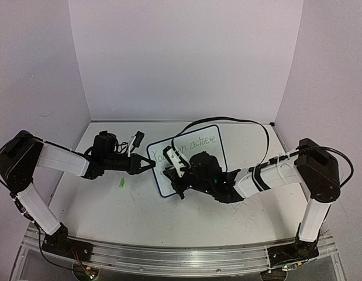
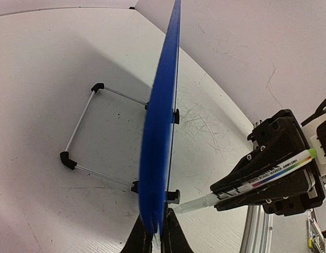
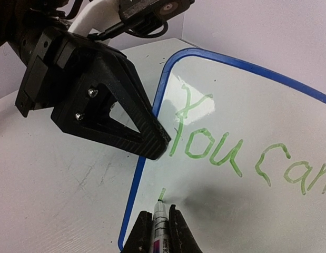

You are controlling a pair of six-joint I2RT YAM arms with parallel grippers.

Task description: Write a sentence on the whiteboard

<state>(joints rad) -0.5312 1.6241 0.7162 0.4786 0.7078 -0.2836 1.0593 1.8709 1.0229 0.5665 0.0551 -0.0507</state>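
One whiteboard [image 3: 257,221], blue-rimmed, propped on its wire stand [image 2: 78,126] in the middle of the table [image 1: 110,205]. We record the sentence [image 3: 231,153] as green "You can achieve", with a short stroke beneath "You". Left gripper [image 2: 158,232]: clamped on the board's left edge. Right gripper [image 3: 158,221]: clenched around a marker [image 3: 159,211], tip touching the board.

Light was even and diffuse, from above; shadows soft. Small glare patch on the whiteboard [image 3: 247,89] in right wrist view. Left wrist: its near blue edge was blurred, fisheye bend at frame edges.
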